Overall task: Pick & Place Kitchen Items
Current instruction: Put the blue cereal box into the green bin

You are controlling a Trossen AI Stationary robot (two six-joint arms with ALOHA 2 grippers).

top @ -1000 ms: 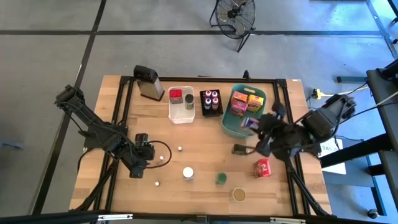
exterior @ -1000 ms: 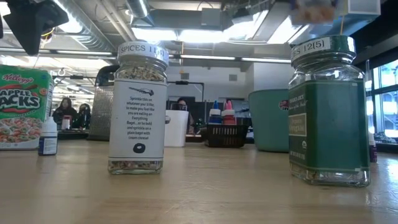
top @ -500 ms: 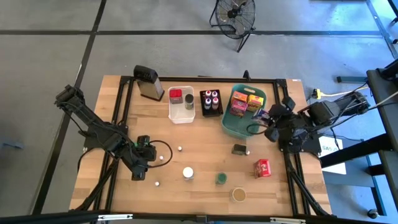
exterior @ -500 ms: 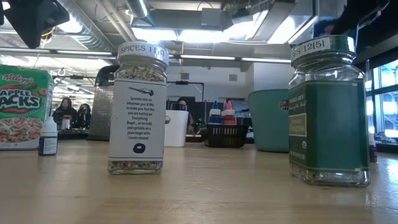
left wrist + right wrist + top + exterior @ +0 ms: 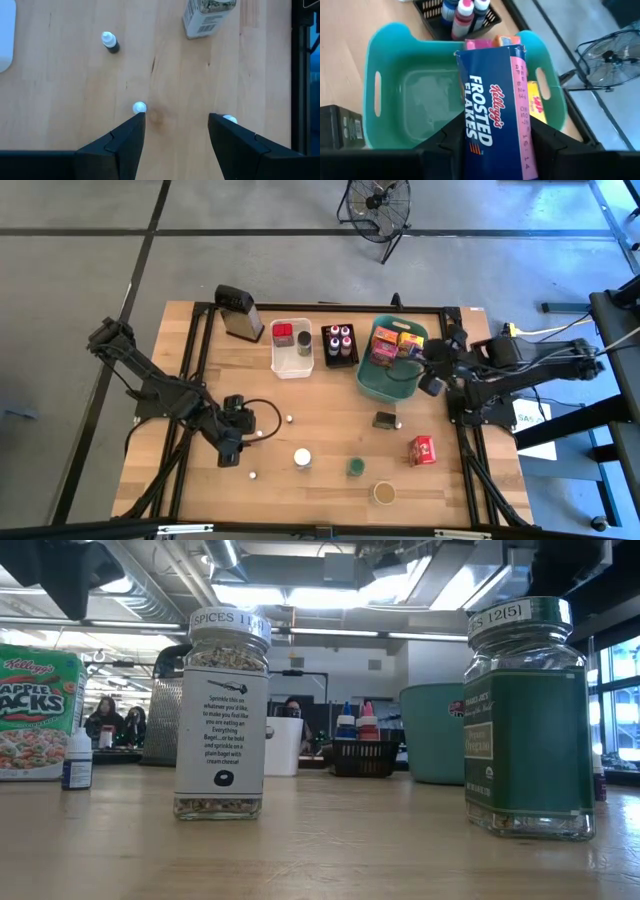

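- One wooden tabletop [image 5: 330,410].
- Two dark robot arms, one on the left, one on the right.
- One teal basket [image 5: 381,385], far right, with three small boxes showing inside it: pink, orange and yellow.
- One blue Frosted Flakes box [image 5: 495,112].
- One white bin [image 5: 291,365] holding two items.
- One black tray [image 5: 340,346] with four little capped bottles.
- One metal box grater [image 5: 238,312], far left.
- One red box [image 5: 422,450], near right.
- Three round jars near the front edge: white-lidded [image 5: 302,458], green-lidded [image 5: 355,467] and tan-topped [image 5: 384,493].
- One dark box [image 5: 384,420] beside the basket.
- Four tiny white-capped bottles loose on the tabletop.

Bright, even light; soft shadows
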